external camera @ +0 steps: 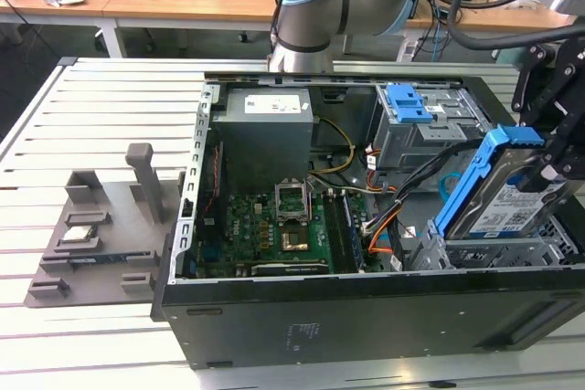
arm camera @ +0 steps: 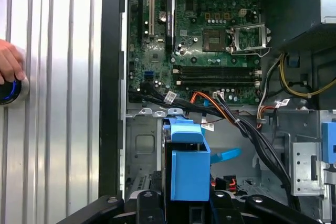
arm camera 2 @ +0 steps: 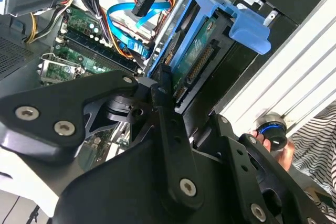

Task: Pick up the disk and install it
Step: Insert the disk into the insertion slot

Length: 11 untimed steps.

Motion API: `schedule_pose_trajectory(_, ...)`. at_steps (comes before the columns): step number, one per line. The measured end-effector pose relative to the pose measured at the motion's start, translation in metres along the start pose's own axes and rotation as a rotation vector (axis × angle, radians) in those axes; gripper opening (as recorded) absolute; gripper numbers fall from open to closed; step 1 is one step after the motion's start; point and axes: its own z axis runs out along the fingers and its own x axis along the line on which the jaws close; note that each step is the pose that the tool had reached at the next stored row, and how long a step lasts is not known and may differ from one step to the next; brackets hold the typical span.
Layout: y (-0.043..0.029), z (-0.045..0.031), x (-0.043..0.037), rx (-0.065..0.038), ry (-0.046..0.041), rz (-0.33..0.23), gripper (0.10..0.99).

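The gripper [external camera: 547, 166] pinches the disk [external camera: 498, 200], which tilts over the metal drive cage [external camera: 548, 246] in the corner of the open computer case [external camera: 366, 308] at the exterior view's right. Loose cables [external camera: 407, 184] crowd just beside it.

In the exterior view the pincer [external camera: 551, 148] runs off the right edge, and we lose the lower end of the disk [external camera: 498, 196] behind the drive cage [external camera: 512, 248]. The case's near wall [external camera: 366, 317] hides the near edge of the motherboard [external camera: 274, 235]. In the first wrist view a hand [arm camera: 7, 66] is cut by the picture's edge.
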Motion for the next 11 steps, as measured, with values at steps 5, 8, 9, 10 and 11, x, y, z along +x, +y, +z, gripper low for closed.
schedule_pose_trajectory(5, -0.0009, 0.0150, 0.0001, 0.000, -0.0002, 0.000, 0.357)
schedule_pose_trajectory(8, -0.0012, 0.0185, 0.0001, 0.000, 0.0000, 0.000, 0.357)
schedule_pose_trajectory(9, -0.0012, 0.0195, 0.0001, 0.000, 0.0000, 0.000, 0.357)
schedule_pose_trajectory(10, -0.0013, 0.0213, 0.0001, 0.000, 0.0000, 0.000, 0.357)
schedule_pose_trajectory(11, -0.0015, 0.0233, 0.0001, 0.000, 0.0000, 0.000, 0.357)
